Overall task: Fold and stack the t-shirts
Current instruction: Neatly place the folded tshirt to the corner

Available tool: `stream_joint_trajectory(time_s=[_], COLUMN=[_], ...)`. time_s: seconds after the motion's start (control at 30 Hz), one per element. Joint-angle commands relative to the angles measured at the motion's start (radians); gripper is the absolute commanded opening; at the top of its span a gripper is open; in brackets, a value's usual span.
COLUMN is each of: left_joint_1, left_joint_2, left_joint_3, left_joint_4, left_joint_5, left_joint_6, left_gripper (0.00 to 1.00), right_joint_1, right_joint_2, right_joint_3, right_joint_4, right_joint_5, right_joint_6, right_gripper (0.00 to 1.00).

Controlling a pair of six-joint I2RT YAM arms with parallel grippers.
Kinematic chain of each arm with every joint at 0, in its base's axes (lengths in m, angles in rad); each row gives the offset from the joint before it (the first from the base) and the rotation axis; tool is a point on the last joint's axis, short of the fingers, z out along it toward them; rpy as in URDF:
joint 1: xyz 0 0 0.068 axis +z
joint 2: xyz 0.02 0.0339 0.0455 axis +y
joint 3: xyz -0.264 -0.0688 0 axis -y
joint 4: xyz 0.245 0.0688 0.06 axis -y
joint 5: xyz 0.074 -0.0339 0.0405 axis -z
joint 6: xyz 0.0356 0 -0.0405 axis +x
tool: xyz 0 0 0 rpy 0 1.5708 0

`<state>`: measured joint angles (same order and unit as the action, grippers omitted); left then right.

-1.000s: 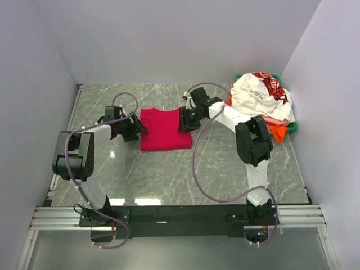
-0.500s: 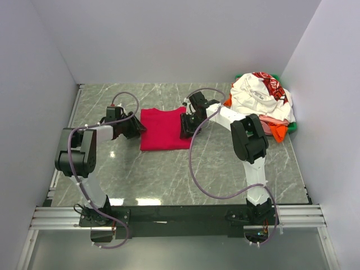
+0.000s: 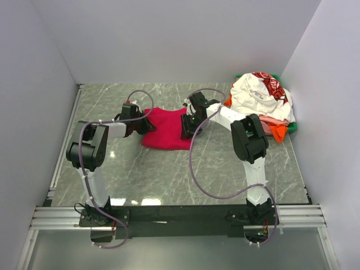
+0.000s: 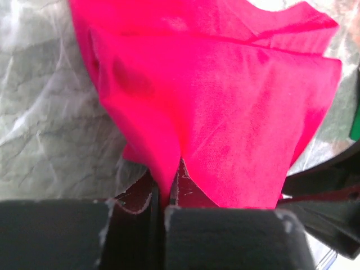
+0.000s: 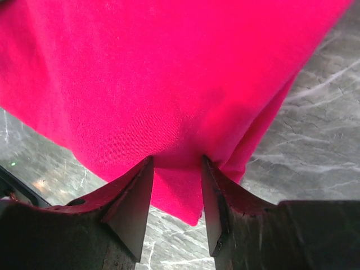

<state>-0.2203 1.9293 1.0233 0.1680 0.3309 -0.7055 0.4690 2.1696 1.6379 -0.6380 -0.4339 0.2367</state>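
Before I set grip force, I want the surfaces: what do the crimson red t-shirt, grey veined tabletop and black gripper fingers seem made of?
Crimson red t-shirt: soft knit cloth, probably cotton, matt; it creases and drapes.
Grey veined tabletop: marble-look and glossy, with reflections; stone or laminate, cannot tell.
Black gripper fingers: likely hard plastic, matt, edges scuffed pale.

red t-shirt (image 3: 167,130): lying centre, left side bunched up | other t-shirts (image 3: 260,100): heaped, far-right corner

Crimson t-shirt (image 3: 166,130), white t-shirt (image 3: 253,100) with red-and-black print, orange t-shirt (image 3: 277,130), grey marbled table (image 3: 169,169)
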Motion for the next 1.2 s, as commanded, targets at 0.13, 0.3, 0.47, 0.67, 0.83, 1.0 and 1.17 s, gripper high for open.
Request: stream_joint_trajectory(time_s=[0.13, 0.3, 0.47, 0.67, 0.83, 1.0, 1.17], left_joint_1=[-0.021, -0.01, 0.036, 0.122, 0.173, 0.242, 0.302], left_joint_2=[0.082, 0.114, 0.146, 0.224, 0.309, 0.433, 0.536], left_joint_3=[0.144, 0.311, 0.486, 0.632, 0.796, 1.007, 1.164], left_joint_4=[-0.439, -0.596, -0.718, -0.757, -0.786, -0.814, -0.845], left_joint_5=[-0.318, -0.466, -0.558, -0.642, -0.685, -0.687, -0.676], left_joint_6=[0.107, 0.19, 0.32, 0.443, 0.524, 0.587, 0.613], left_gripper=[0.0, 0.0, 0.0, 0.0, 0.0, 0.0, 0.0], right_joint_1=[0.003, -0.018, -0.058, -0.101, -0.109, -0.115, -0.119], right_joint_2=[-0.011, -0.065, -0.128, -0.165, -0.169, -0.16, -0.139], right_joint_3=[0.06, 0.12, 0.152, 0.154, 0.168, 0.204, 0.244], right_joint_4=[-0.087, -0.135, -0.146, -0.147, -0.163, -0.183, -0.201], right_joint_5=[0.102, 0.187, 0.218, 0.208, 0.218, 0.224, 0.231], right_joint_6=[-0.02, -0.005, 0.022, 0.047, 0.052, 0.058, 0.062], right_gripper=[0.55, 0.61, 0.61, 0.61, 0.61, 0.61, 0.61])
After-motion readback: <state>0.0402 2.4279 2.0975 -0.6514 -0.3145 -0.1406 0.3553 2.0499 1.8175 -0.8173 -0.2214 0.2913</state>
